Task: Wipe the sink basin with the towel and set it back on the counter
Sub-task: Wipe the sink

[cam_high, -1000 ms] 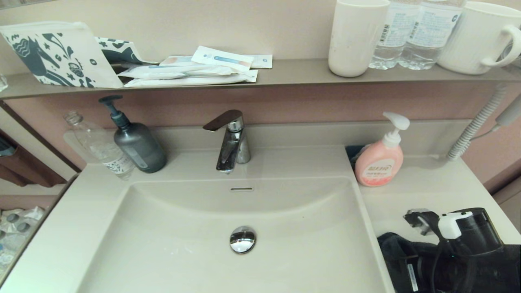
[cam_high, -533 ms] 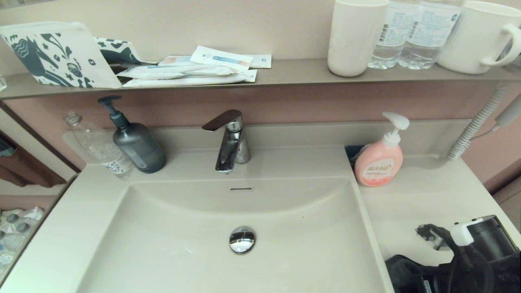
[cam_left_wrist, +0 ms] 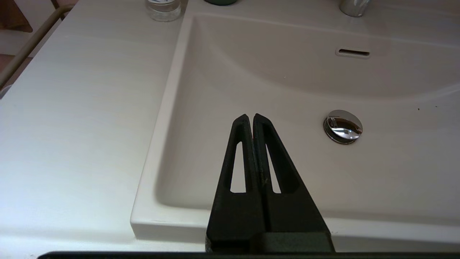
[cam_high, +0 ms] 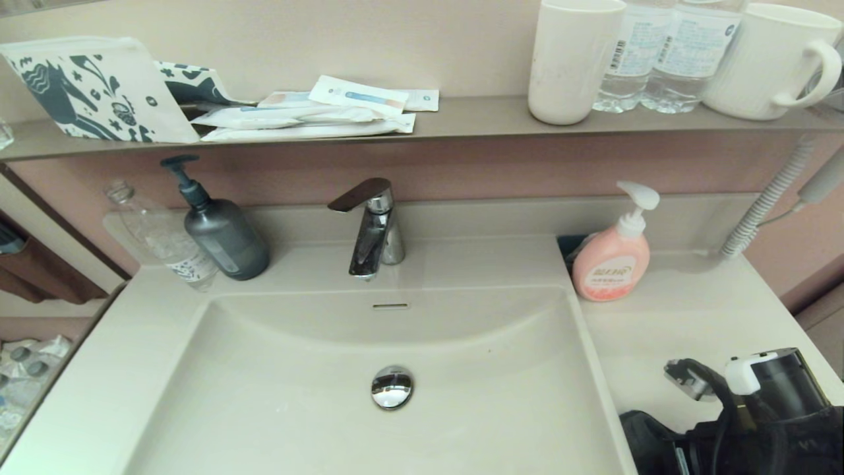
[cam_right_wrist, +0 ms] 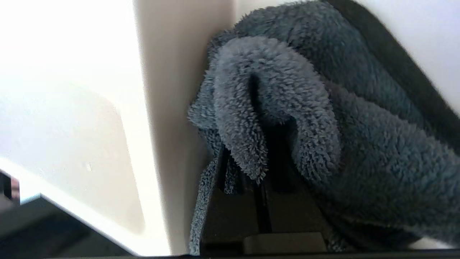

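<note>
Cream-white tabletop [cam_high: 686, 316] one piece with sink basin [cam_high: 297, 402], filling lower two thirds of head view; chrome drain plug [cam_high: 392, 388] at basin centre, overflow slot [cam_high: 390, 306] above it, faucet [cam_high: 370, 227] on back ledge. Grey pump bottle [cam_high: 221, 231] and clear bottle [cam_high: 165, 241] at upper left of tabletop, pink soap dispenser [cam_high: 613, 254] at upper right beside basin rim. Grey-brown shelf [cam_high: 461, 119] across top of frame carrying sachets [cam_high: 316, 109], white cup [cam_high: 572, 59] and mug [cam_high: 771, 59]. Right gripper [cam_right_wrist: 264, 201] at lower right corner of head view, over right wing of tabletop near basin edge; jaws closed tight on a fold of towel [cam_right_wrist: 323, 108], pile bunched over and around jaw tips. Towel seen in head view as dark mass [cam_high: 649, 432] at bottom right, beneath arm, just beside basin rim; contact with tabletop not determinable. Left gripper [cam_left_wrist: 250, 117] seen only in left wrist view, above near-left part of basin, jaws pressed together, holding nothing, apart from drain plug.
</note>
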Available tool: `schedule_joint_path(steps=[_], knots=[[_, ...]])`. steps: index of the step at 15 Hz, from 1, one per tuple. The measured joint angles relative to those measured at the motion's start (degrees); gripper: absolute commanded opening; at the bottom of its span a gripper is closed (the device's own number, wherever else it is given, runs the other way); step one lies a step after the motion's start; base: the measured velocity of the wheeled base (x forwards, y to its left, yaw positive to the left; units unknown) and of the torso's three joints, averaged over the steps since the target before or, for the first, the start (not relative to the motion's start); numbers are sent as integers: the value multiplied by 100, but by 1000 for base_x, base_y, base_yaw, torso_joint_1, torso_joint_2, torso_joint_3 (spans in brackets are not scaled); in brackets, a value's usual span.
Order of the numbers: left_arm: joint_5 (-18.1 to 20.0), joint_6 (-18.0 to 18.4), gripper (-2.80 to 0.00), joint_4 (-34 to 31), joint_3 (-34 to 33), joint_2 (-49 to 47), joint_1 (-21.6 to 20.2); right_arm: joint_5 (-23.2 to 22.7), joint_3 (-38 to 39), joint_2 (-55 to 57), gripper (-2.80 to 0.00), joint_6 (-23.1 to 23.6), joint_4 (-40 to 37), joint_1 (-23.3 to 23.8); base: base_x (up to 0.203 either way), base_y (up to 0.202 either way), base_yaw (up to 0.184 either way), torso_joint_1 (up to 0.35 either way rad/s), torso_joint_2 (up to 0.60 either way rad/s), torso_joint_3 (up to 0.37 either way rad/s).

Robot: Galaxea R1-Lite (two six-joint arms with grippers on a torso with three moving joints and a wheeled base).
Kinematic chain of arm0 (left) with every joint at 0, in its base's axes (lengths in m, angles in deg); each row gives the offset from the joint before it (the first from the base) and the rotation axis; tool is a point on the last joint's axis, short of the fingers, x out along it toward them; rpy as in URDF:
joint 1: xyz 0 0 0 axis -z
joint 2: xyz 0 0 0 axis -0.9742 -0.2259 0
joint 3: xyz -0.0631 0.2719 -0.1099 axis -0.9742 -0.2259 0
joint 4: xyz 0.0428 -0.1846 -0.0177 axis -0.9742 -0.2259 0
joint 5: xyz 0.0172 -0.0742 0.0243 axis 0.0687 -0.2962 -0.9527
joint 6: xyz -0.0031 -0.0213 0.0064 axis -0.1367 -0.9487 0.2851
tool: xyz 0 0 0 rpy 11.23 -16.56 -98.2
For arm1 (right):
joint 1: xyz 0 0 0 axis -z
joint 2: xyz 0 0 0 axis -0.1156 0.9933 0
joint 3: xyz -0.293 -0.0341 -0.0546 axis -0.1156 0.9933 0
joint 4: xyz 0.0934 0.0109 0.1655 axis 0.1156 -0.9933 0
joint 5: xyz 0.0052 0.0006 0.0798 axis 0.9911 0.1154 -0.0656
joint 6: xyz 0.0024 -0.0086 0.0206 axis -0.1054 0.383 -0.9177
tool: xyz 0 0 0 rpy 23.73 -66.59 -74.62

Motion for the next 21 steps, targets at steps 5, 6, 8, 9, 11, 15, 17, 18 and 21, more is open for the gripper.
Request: schedule_joint_path(steps=[5,6,8,9,11,15,17,18,21], knots=[[-2,2,-280,0,0,0,-2,98,-22,540,-280,-389,1277,61,0,0,0,0,0,0],[-2,0,-280,1,0,0,-2,116,-39,614,-280,-398,1379,65,0,0,0,0,0,0],[-4,0,-280,0,0,0,-2,126,-114,700,-280,-402,1403,105,0,0,0,0,0,0],[-2,2,-280,0,0,0,-2,125,-148,719,-280,-402,1401,140,0,0,0,0,0,0],[-3,2,-280,0,0,0,-2,132,-264,749,-280,-402,1418,267,0,0,0,0,0,0],[-2,2,-280,0,0,0,-2,149,-505,780,-280,-396,1420,527,0,0,0,0,0,0],[0,2,-280,0,0,0,-2,164,-652,802,-280,-389,1411,636,0,0,0,0,0,0],[-2,2,-280,2,0,0,-2,200,-734,813,-280,-388,1411,680,0,0,0,0,0,0],[-2,0,-280,0,0,0,-2,365,-974,894,-280,-389,1405,719,0,0,0,0,0,0]])
